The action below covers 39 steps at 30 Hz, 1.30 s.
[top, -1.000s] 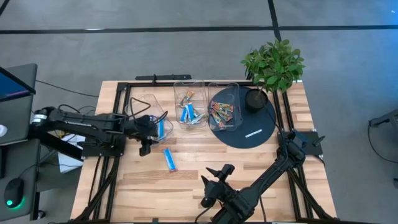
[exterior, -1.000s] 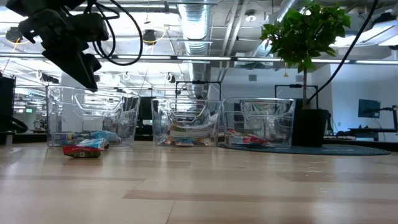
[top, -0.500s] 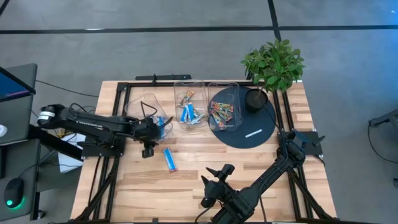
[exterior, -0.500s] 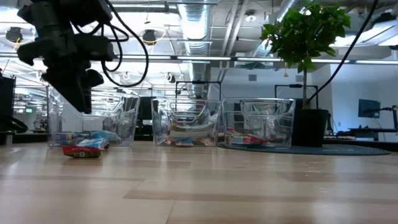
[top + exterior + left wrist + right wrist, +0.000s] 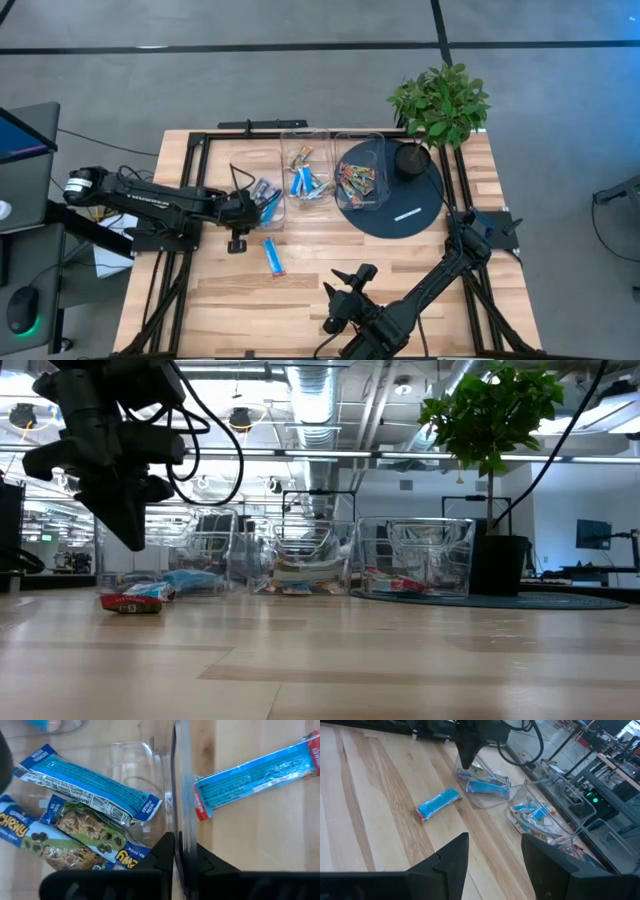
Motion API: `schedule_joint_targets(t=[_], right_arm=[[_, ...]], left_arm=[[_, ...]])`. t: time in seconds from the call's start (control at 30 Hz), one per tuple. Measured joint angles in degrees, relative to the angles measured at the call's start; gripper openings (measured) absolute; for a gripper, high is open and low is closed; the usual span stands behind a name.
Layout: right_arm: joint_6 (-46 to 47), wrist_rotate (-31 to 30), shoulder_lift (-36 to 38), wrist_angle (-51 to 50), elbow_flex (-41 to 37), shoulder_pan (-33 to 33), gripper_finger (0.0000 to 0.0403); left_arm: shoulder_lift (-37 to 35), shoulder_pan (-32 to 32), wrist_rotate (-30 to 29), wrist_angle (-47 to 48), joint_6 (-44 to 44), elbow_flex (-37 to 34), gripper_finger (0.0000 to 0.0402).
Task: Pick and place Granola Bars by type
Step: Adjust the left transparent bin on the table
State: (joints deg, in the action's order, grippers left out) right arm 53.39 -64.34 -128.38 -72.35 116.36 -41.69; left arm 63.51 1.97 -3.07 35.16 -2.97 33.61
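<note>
A: Bins on the table [image 5: 400,290]?
B: 3 in a row at the far side: left bin [image 5: 258,193], middle bin [image 5: 305,168], right bin [image 5: 360,172], each holding granola bars [image 5: 301,183].
A: Anything loose?
B: 1 bar [image 5: 274,256] lies on the table nearer than the left bin. The left gripper [image 5: 247,208] is at that bin's wall. A potted plant [image 5: 438,103] stands right of the bins.

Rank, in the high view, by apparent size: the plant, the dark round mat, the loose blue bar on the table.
1. Dark round mat: widest, partly covered by a bin and the pot.
2. Plant: somewhat smaller, though it stands nearer the camera.
3. Loose blue bar: clearly smallest.
</note>
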Motion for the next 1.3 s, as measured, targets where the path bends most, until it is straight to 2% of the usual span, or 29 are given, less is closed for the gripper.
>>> schedule_joint_targets(t=[0.27,0.47,0.63,0.83,1.03,1.3], right_arm=[[0.0,0.0,0.0,0.0,0.0,0.0,0.0177],[0.0,0.0,0.0,0.0,0.0,0.0,0.0177],[0.0,0.1,0.0,0.0,0.0,0.0,0.0177],[0.0,0.1,0.0,0.0,0.0,0.0,0.0177],[0.0,0.1,0.0,0.0,0.0,0.0,0.0177],[0.1,0.1,0.0,0.0,0.0,-0.1,0.0177]], left_arm=[[0.0,0.0,-6.1,-0.1,0.3,0.0,0.0023],[0.0,-0.9,-11.9,0.0,0.3,0.0,0.0021],[0.0,-3.1,-13.8,0.7,-0.1,0.3,0.0021],[0.0,-4.8,-13.9,0.7,-0.4,0.3,0.0021],[0.0,-4.8,-9.6,-0.1,2.9,0.4,0.0014],[0.0,-5.8,-9.8,-0.2,5.2,0.4,0.0009]])
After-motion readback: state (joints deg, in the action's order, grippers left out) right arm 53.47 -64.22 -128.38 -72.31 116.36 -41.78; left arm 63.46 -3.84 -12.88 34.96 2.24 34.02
